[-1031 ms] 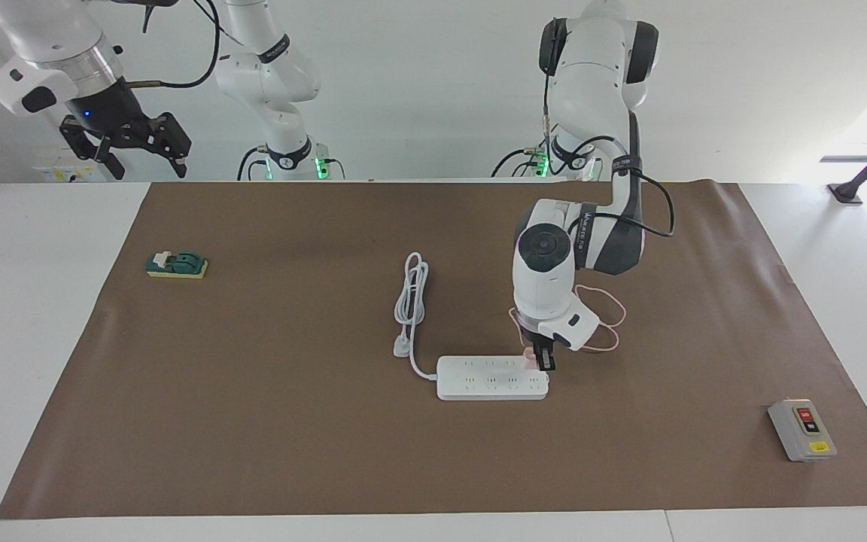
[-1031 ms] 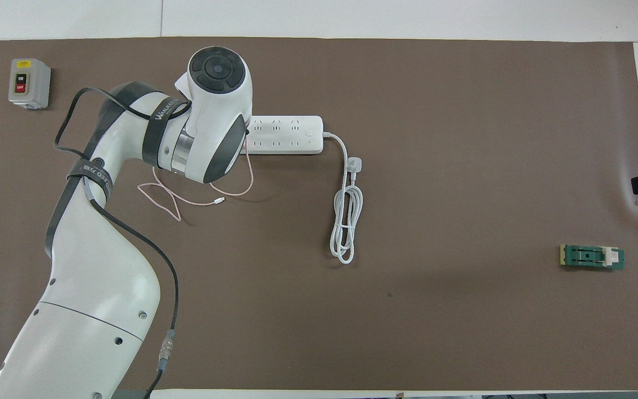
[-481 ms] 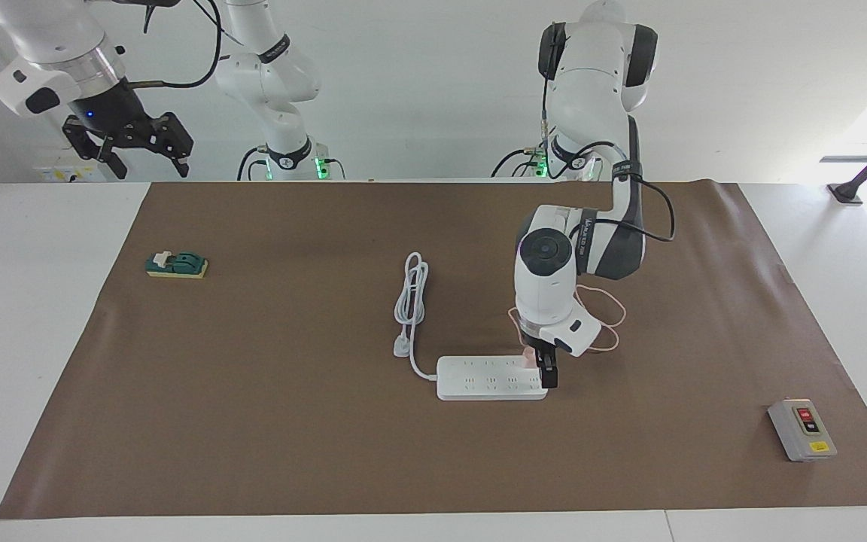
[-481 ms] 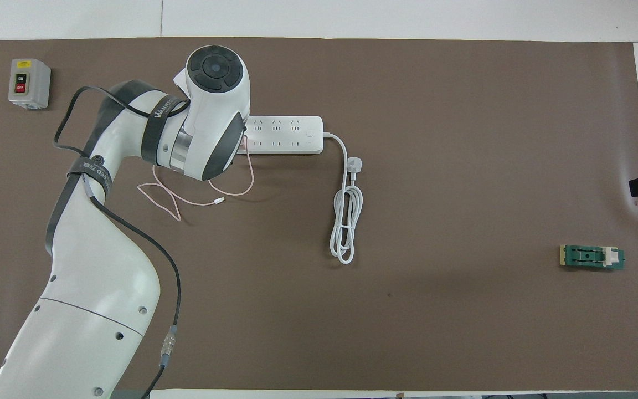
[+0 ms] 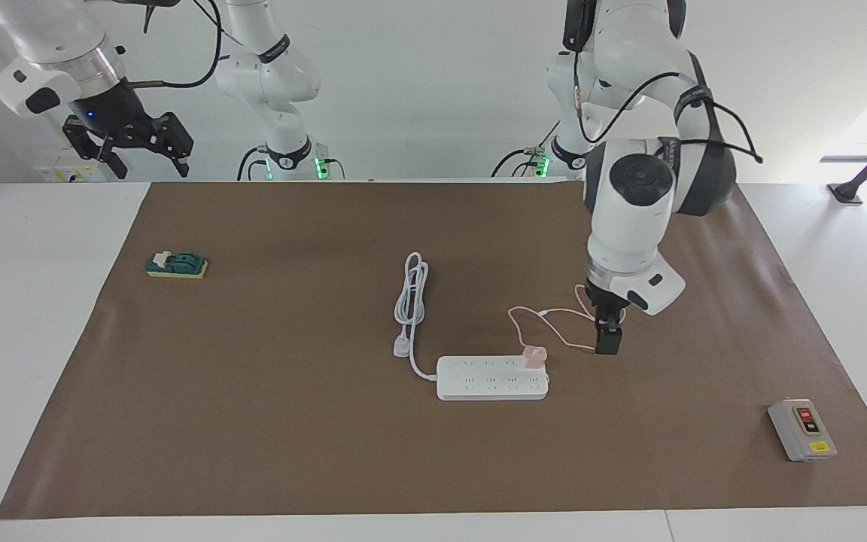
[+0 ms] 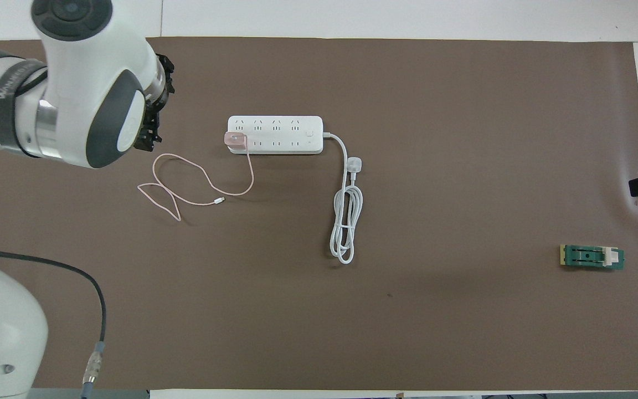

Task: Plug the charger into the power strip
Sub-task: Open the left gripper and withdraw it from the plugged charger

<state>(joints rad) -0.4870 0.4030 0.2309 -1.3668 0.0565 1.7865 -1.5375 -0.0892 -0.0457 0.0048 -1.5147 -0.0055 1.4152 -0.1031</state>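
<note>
The pale pink charger (image 5: 533,354) stands upright on the white power strip (image 5: 490,380), in a socket at the strip's end toward the left arm. It also shows in the overhead view (image 6: 235,139) on the strip (image 6: 280,136). Its thin pink cable (image 5: 554,324) loops on the mat nearer to the robots. My left gripper (image 5: 608,340) is raised over the mat by the cable, apart from the charger, and holds nothing. My right gripper (image 5: 144,150) waits open, high over the right arm's end of the table.
The strip's thick white bundled cord (image 5: 411,301) lies nearer to the robots than the strip. A grey box with red and black buttons (image 5: 802,429) sits at the left arm's end. A green block (image 5: 176,265) lies at the right arm's end.
My left gripper let go of the charger, rose and moved away toward the left arm's end. The charger stays standing in the strip. The right arm has not moved.
</note>
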